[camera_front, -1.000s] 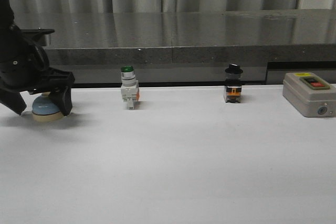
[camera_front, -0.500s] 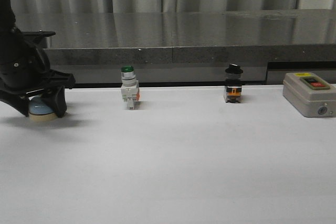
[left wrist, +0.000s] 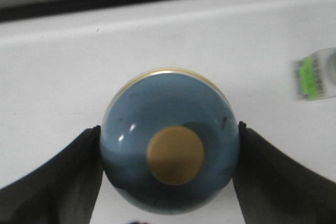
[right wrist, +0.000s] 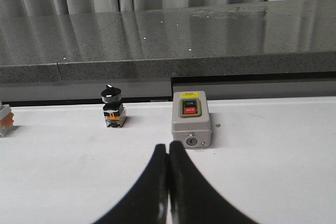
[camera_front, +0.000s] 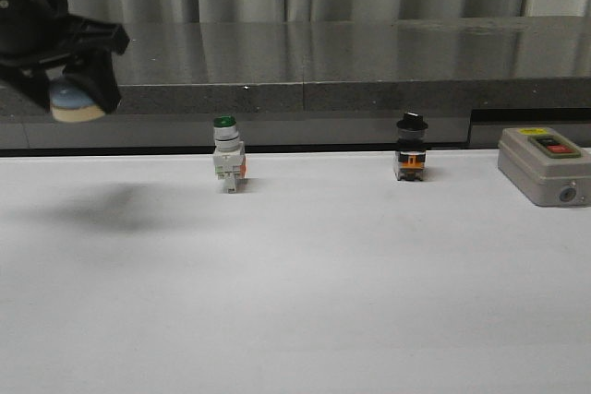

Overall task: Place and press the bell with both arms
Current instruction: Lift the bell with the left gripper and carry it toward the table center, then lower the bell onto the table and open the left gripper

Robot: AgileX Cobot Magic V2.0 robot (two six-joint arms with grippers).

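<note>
Bell (camera_front: pixel 76 101): light-blue glossy dome on a cream base, held up in the air at the far left of the front view, well above the white table (camera_front: pixel 305 283). From the left wrist camera its cream button (left wrist: pixel 175 155) faces the lens and the dome (left wrist: pixel 169 145) fills the space between the two fingers.
Left gripper (camera_front: pixel 66 89): closed around the bell, one dark finger (left wrist: pixel 58 177) pressed to each side of the dome; raised clear of the table, with a soft shadow on the surface below it.
Right gripper (right wrist: pixel 168 182): fingers drawn together with only a hairline seam between them, nothing held; it is held well back from the grey box, pointing nearly level toward it. It does not show in the front view.
Green-capped switch (camera_front: pixel 227 165): upright near the back edge of the table, to the right of the held bell and well apart from it; a blurred green edge shows in the left wrist view (left wrist: pixel 314 73).
Black-knob switch (camera_front: pixel 410 146): upright, further right along the same back edge; also seen from the right wrist (right wrist: pixel 113 112).
Grey box (camera_front: pixel 543 165): red and black buttons on top, at the far right of the table; seen from the right wrist (right wrist: pixel 191 125) beside the black-knob switch.
Dark counter (camera_front: pixel 332 62): runs behind the table, curtains beyond it.
</note>
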